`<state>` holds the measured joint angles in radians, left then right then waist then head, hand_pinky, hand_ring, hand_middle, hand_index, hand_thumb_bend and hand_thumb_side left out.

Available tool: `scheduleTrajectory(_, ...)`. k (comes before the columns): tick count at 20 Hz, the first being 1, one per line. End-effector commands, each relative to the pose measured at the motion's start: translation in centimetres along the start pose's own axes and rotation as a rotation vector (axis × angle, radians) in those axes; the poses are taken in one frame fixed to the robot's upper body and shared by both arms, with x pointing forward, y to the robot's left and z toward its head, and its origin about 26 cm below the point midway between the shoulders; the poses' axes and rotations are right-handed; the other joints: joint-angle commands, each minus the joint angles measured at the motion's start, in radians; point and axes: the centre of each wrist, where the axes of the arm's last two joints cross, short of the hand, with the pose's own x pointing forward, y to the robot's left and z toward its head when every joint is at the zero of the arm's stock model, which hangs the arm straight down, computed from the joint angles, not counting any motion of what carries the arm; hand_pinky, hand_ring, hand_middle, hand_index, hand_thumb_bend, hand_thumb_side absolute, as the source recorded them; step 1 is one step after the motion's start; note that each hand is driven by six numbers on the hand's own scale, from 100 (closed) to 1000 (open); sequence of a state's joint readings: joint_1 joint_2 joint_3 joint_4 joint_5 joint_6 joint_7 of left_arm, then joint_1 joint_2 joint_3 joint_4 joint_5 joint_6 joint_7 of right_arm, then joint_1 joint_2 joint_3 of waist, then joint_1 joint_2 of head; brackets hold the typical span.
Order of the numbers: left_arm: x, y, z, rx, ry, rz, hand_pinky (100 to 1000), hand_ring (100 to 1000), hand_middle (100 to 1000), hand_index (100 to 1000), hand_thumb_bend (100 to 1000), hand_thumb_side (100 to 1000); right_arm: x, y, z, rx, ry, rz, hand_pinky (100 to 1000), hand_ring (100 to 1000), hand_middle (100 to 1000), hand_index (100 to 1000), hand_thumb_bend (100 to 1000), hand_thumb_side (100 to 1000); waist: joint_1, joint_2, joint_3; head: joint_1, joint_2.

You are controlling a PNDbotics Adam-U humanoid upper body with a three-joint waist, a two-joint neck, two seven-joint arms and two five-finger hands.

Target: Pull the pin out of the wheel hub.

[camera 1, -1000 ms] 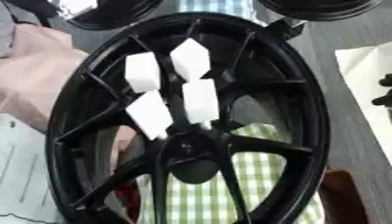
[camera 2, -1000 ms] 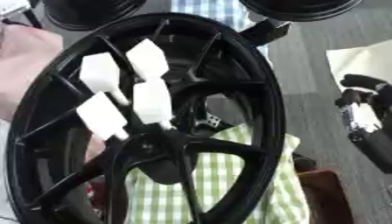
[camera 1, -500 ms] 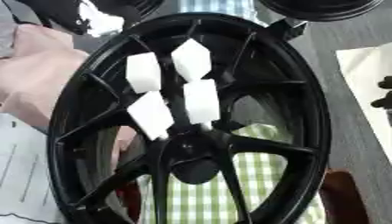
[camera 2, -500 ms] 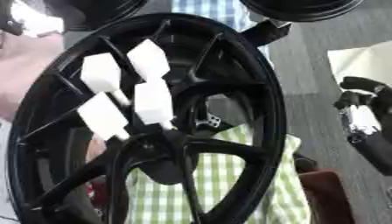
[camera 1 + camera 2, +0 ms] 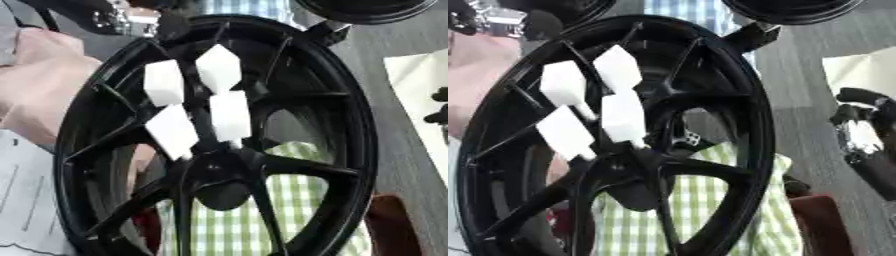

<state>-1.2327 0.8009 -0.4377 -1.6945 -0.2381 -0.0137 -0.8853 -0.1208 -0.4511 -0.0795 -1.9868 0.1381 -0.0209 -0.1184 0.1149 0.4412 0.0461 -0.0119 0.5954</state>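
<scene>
Since the earlier frame, left hand [image 5: 122,20] entered upper left, finger state unclear. Right hand [image 5: 866,131] idle, relaxed apart, right edge. Four white pins [image 5: 229,116] remained in wheel hub [image 5: 214,167] at centre. Risk: bumping neighbouring pins.

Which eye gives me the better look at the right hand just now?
The right eye view. There the right hand shows at the right edge beside the black wheel hub, dark fingers over a pale sheet, apart from the rim. The left eye view catches only a dark sliver of it at the right edge.
</scene>
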Motion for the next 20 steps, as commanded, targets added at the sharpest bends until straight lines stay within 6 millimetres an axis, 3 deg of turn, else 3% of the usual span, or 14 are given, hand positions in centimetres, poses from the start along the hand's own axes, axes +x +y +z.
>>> scheduleTrajectory(1,0.4,0.6,1.5,0.001,0.030,-0.039,929,827,782,921,335,999,0.4,-0.5,-0.2,0.008,-0.021,0.026,901,629,735,807,100,621,0.010,-0.070,0.000,-0.006,-0.006)
scheduleTrajectory(5,0.8,0.1,2.0,-0.007,0.049,-0.034,916,819,774,922,302,978,0.5,-0.5,-0.3,0.008,-0.023,0.027,901,629,735,807,100,621,0.012,-0.069,0.000,-0.011,-0.007)
scheduleTrajectory(14,2.0,-1.4,2.7,-0.071,0.116,-0.051,935,855,819,936,385,1000,0.5,-0.5,-0.4,0.010,-0.028,0.026,901,629,735,807,100,622,0.014,-0.064,-0.005,-0.014,-0.010)
scheduleTrajectory(20,2.1,-2.1,2.6,-0.091,0.154,-0.042,946,865,830,948,390,1000,0.5,-0.5,-0.4,0.012,-0.029,0.025,900,628,734,807,100,622,0.012,-0.062,-0.007,-0.007,-0.012)
